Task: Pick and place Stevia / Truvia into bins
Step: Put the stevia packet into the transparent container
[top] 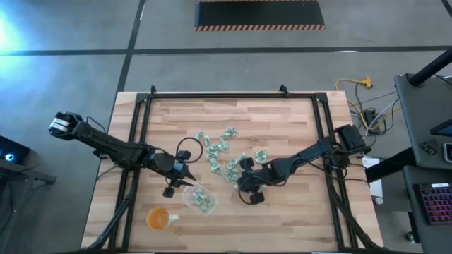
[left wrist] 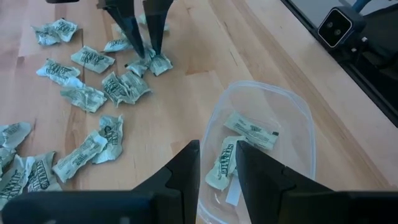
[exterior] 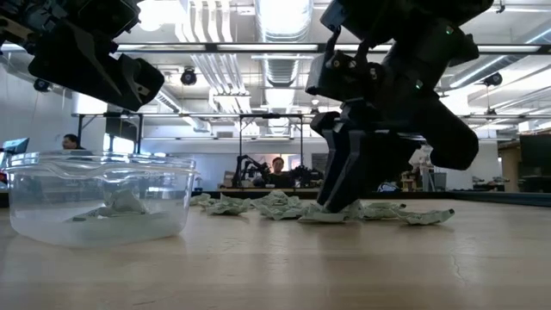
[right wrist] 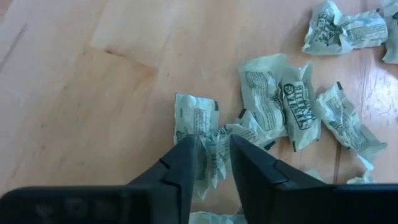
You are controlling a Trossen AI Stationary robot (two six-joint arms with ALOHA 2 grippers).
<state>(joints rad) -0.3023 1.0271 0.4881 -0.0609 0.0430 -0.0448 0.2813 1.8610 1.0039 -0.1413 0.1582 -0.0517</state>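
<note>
Right gripper [right wrist: 213, 163], fingers down on the table and parted around a crumpled packet [right wrist: 214, 152] at the edge of the scattered Stevia packets [top: 224, 152]; left gripper [left wrist: 217, 167] slightly parted, empty, above clear bin [left wrist: 292, 124] holding several packets.

Overhead, table-level, perhaps close wrist views share packets [top: 219, 152].

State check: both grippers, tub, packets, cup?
left gripper: open, empty, hovering over the tub.
right gripper: open, down at the table, fingers straddling one packet.
clear tub: upright, holds a few packets.
loose packets: crumpled, scattered on the table.
orange cup: upright near the table's front edge.
</note>
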